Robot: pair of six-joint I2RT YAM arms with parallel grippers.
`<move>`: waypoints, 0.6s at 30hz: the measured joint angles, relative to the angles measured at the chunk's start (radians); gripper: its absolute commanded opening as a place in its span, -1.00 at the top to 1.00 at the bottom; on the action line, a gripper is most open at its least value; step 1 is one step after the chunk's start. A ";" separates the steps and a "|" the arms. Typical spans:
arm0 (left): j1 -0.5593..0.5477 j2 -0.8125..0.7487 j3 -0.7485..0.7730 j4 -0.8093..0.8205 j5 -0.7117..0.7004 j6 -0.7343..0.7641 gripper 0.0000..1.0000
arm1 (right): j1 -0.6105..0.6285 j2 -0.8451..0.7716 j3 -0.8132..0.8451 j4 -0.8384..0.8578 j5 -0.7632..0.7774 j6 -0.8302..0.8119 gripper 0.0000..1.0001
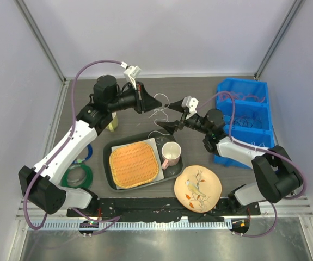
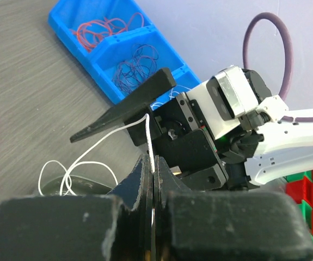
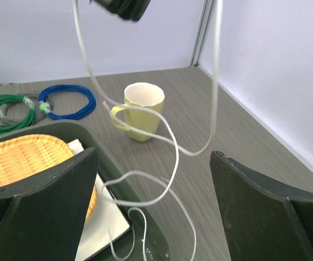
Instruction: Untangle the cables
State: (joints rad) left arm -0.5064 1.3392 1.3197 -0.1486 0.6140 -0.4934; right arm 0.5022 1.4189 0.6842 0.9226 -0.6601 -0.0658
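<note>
Two arms reach inward and meet above the grey wood-grain table [image 1: 194, 87]. The left gripper [image 1: 158, 103], its matte black wedge fingers pressed flat together, pinches a hair-thin white cable [image 2: 85, 157] that hangs in loose, glossy loops over the dark tray [image 1: 106, 163]. Just to its right the right gripper [image 3: 153, 155] stands wide, one blunt finger on either side of the dangling strand. At far right a blue plastic bin [image 1: 242, 81] holds red cables [image 2: 99, 30] and dark purple cables [image 2: 137, 68] in separate compartments.
</note>
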 measured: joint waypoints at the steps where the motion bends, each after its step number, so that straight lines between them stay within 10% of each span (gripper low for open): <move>1: -0.002 0.000 -0.003 0.001 0.008 -0.003 0.99 | 0.000 0.011 0.003 0.027 -0.001 0.014 -0.78; 7: -0.012 0.000 -0.019 0.005 0.043 -0.025 0.99 | 0.000 0.079 0.062 0.092 0.008 0.069 -0.67; 10: -0.016 0.000 -0.025 0.012 0.048 -0.028 1.00 | 0.000 0.105 0.098 0.097 0.002 0.090 -0.02; 11: -0.016 0.000 -0.027 0.015 0.051 -0.028 0.99 | 0.000 0.109 0.106 0.097 -0.003 0.098 0.86; 13: -0.016 0.000 -0.029 0.018 0.052 -0.028 0.89 | 0.000 0.113 0.114 0.097 -0.011 0.115 0.98; 14: -0.016 0.000 -0.029 0.018 0.050 -0.028 0.76 | 0.000 0.113 0.114 0.093 -0.013 0.123 0.98; 15: -0.016 0.000 -0.030 0.018 0.048 -0.027 0.04 | 0.000 0.112 0.114 0.089 -0.013 0.130 0.99; 18: -0.016 -0.003 -0.037 0.021 0.038 -0.024 -0.99 | 0.000 0.093 0.112 0.048 0.017 0.165 0.99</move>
State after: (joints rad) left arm -0.5228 1.3361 1.2827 -0.1276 0.6518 -0.5179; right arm 0.5022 1.5124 0.7959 0.9707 -0.6434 0.0990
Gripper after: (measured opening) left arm 0.565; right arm 0.031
